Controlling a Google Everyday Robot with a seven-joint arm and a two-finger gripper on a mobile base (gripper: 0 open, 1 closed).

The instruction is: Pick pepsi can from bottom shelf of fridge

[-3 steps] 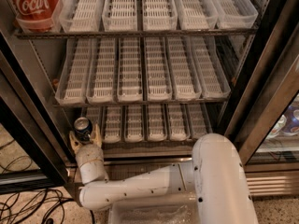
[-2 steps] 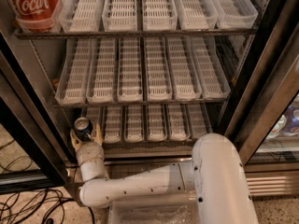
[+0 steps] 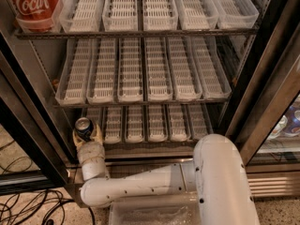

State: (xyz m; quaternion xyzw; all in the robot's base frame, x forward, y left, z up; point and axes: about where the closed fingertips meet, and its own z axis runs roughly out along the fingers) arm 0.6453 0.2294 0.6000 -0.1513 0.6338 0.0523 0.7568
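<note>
The pepsi can [image 3: 84,127], dark blue with a silver top, stands upright at the left front end of the bottom shelf [image 3: 154,125] of the fridge [image 3: 255,69]. My gripper [image 3: 86,136] reaches up from below with its pale fingers [image 3: 97,134] on both sides of the can, closing on it. My white arm runs from the lower right across the fridge's base to the can.
A big red Coca-Cola container [image 3: 33,4] stands on the top left shelf. White lane trays [image 3: 140,74] fill the middle and top racks. The black door frame [image 3: 23,125] stands left of the can. Black cables [image 3: 28,205] lie on the floor at the lower left.
</note>
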